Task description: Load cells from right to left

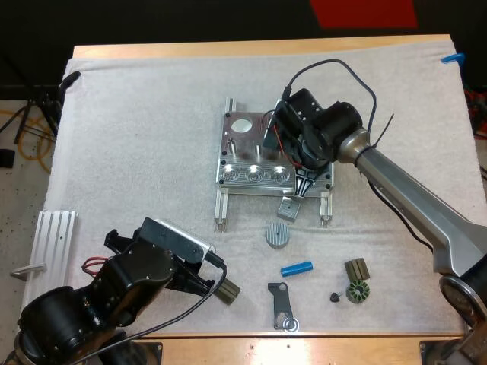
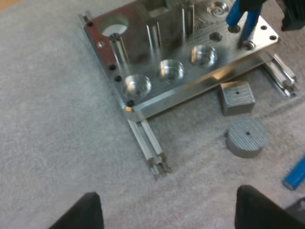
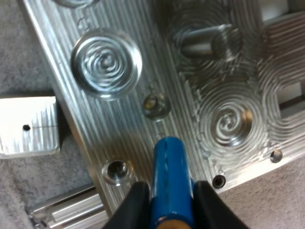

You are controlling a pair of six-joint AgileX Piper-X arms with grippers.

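Two black fingers (image 3: 136, 202) of my right gripper (image 3: 169, 191) press from both sides on a blue cylinder (image 3: 167, 162), whose free end points down at the metal fixture (image 3: 119, 119). That end hangs over the machined plate near the fixture's right front corner, just beside a small bore (image 3: 156, 105) that lies between two round swirl-cut recesses. Whether it touches the plate I cannot tell. The fixture lies mid-mat in the high view, with the gripper over that same corner. Three round pockets (image 2: 171, 71) line the fixture's front edge and show bare machined floors. Just in front of the fixture lies a small square metal block (image 1: 288, 207), then a round grey disc (image 1: 278, 234). Nearer me, a second blue cylinder (image 1: 297, 268) lies flat on the white mat (image 1: 137, 137). A dark bracket (image 1: 281, 304) and dark ribbed parts (image 1: 356, 291) lie near the mat's front edge. My left gripper (image 2: 167, 195) hovers over the mat, well apart from the fixture's left front corner, its fingers standing wide apart and clear of any thing.
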